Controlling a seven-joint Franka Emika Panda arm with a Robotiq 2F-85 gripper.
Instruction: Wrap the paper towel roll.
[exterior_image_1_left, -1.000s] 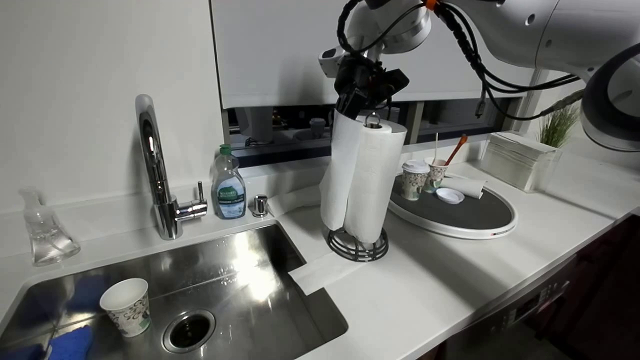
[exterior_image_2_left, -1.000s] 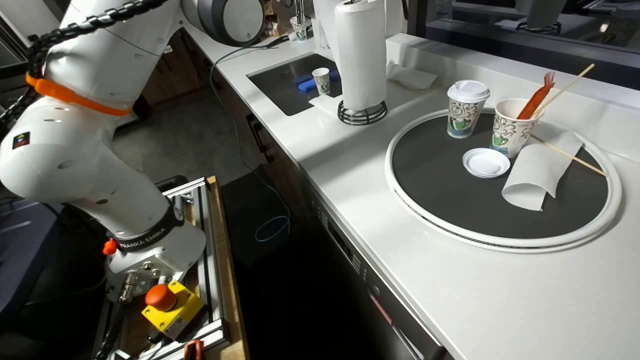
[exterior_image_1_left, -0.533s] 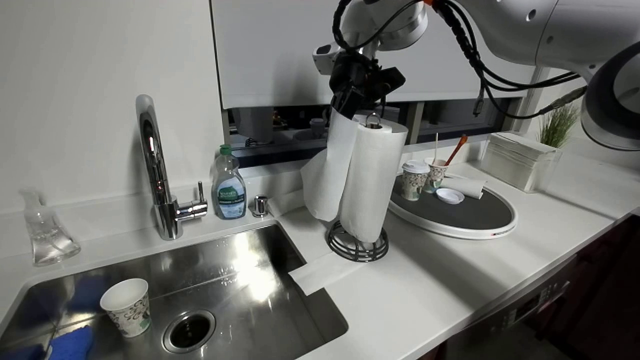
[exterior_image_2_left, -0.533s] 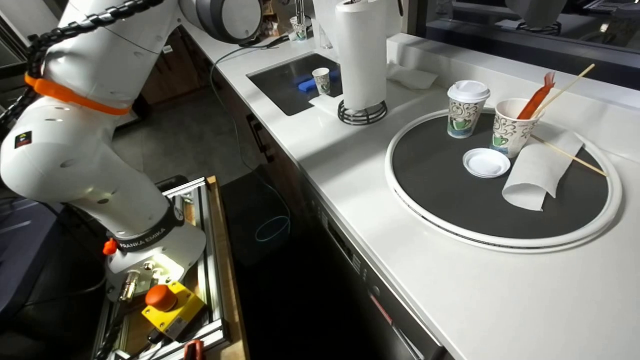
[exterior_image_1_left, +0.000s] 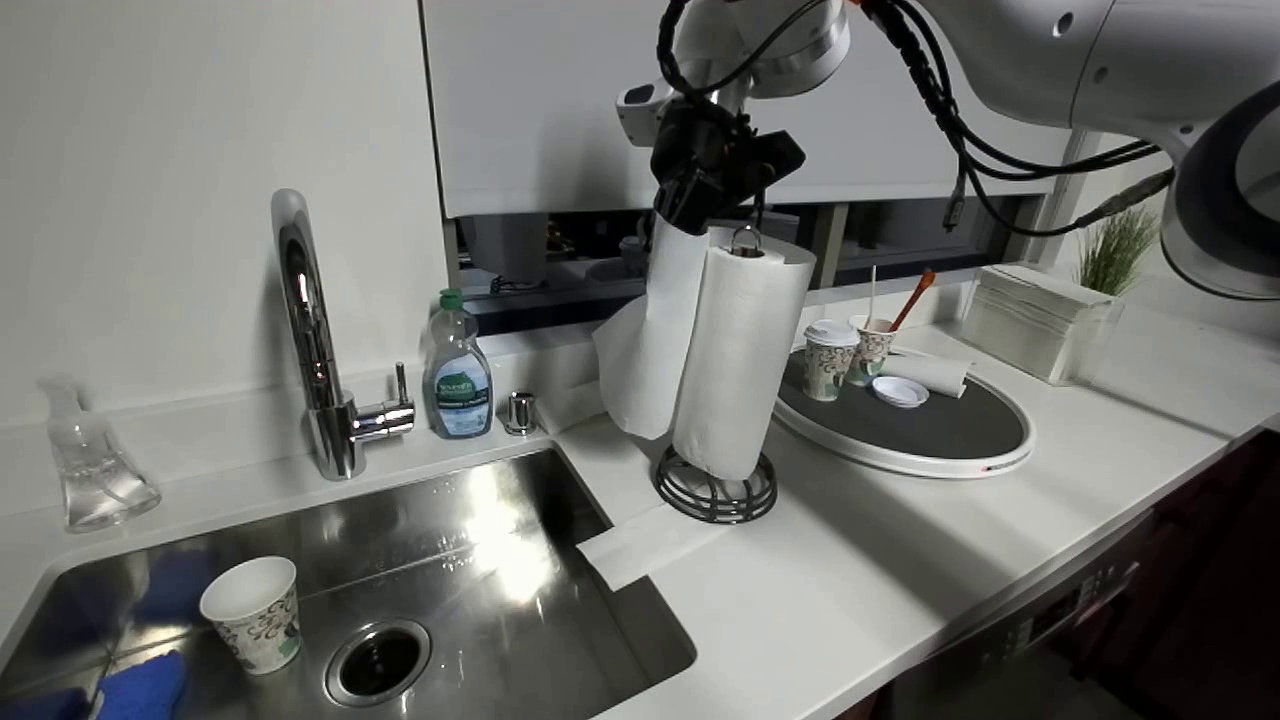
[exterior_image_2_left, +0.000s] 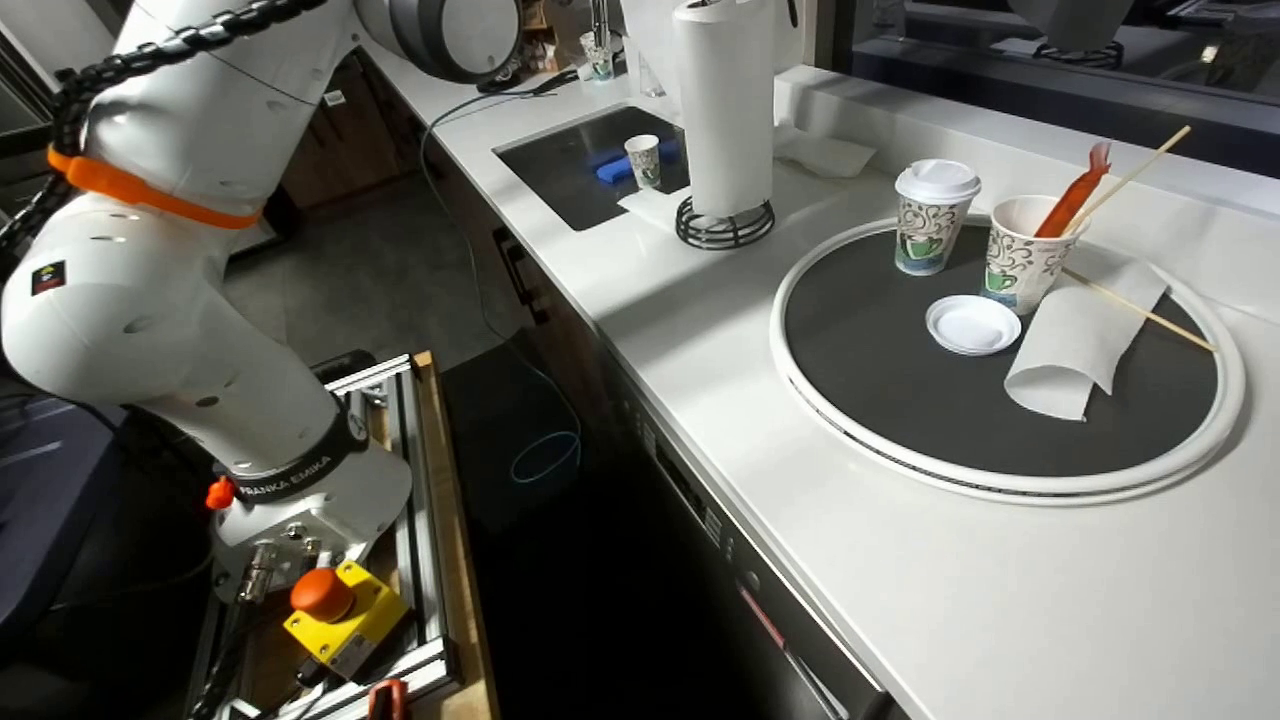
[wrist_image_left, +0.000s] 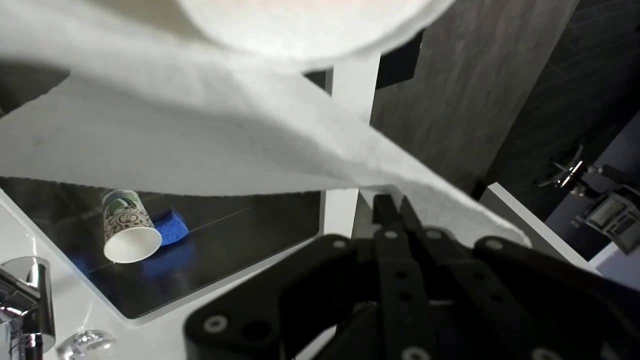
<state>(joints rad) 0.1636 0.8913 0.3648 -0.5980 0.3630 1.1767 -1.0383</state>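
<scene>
The white paper towel roll (exterior_image_1_left: 745, 360) stands on a dark wire-based holder (exterior_image_1_left: 715, 497), leaning slightly; it also shows in an exterior view (exterior_image_2_left: 728, 110) and at the top of the wrist view (wrist_image_left: 310, 25). Its loose sheet (exterior_image_1_left: 645, 370) is pulled out from the roll and hangs toward the sink, its lower part flaring. The sheet (wrist_image_left: 175, 142) crosses the wrist view. My gripper (exterior_image_1_left: 680, 225) is beside the roll's top, fingers together on the sheet's upper edge; the fingertips (wrist_image_left: 397, 202) show a fold of sheet between them. The gripper is out of sight in an exterior view.
A sink (exterior_image_1_left: 480, 560) holds a paper cup (exterior_image_1_left: 255, 615) and a blue sponge (exterior_image_1_left: 142, 688). A faucet (exterior_image_1_left: 315, 360) and a soap bottle (exterior_image_1_left: 460, 385) stand behind it. A paper strip (exterior_image_1_left: 650, 545) lies under the holder. A round tray (exterior_image_2_left: 870, 380) bears cups and lids.
In an exterior view, my gripper has moved left, away from the roll, drawing the sheet with it. The sheet's lower part has swung out to the left. The roll's lower end has shifted slightly left.
</scene>
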